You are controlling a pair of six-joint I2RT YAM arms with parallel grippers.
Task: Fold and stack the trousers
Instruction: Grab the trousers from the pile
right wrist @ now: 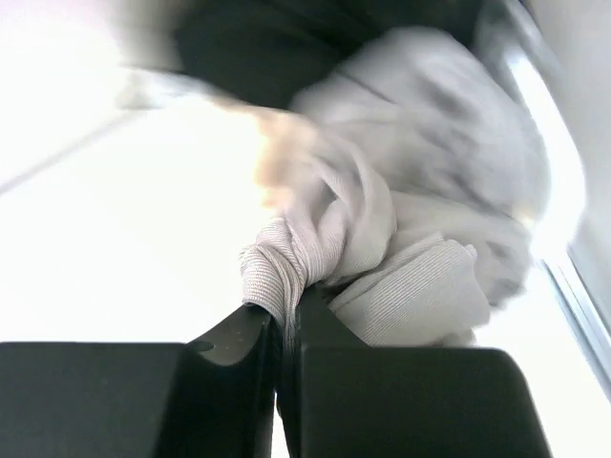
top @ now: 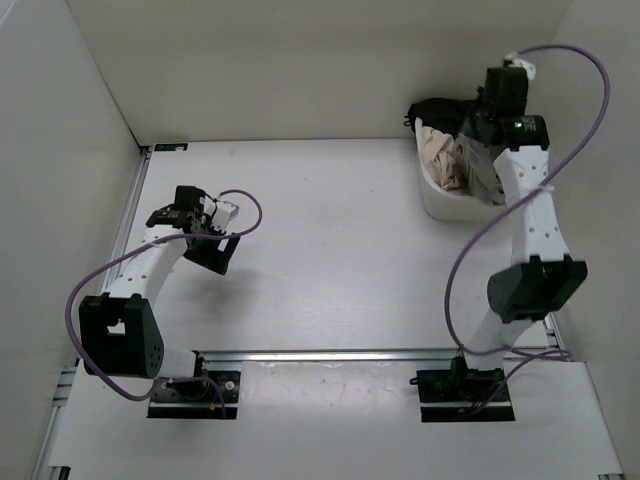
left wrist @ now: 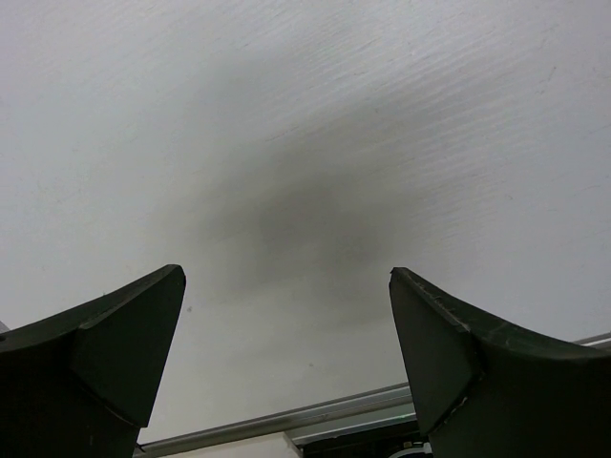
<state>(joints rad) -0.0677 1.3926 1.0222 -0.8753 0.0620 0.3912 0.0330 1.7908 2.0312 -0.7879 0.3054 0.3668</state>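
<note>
While the right arm (top: 528,225) stretches from the lower right to the upper right of the overhead view, wrist tipped down over a white plastic tub (top: 440,205), the right pincer (right wrist: 284,324) is clenched on a ribbed fold of the soft mid-grey trousers (right wrist: 420,239). They lie bunched in the tub, so their long axis and heading cannot be told. The left arm (top: 150,265) sits bent at the left, with the left pincer (left wrist: 284,277) released above the white table (left wrist: 286,114).

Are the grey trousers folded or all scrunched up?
Scrunched up. The grey trousers lie bunched in the white basket beside a beige garment, and the right gripper pinches a fold of them.
</note>
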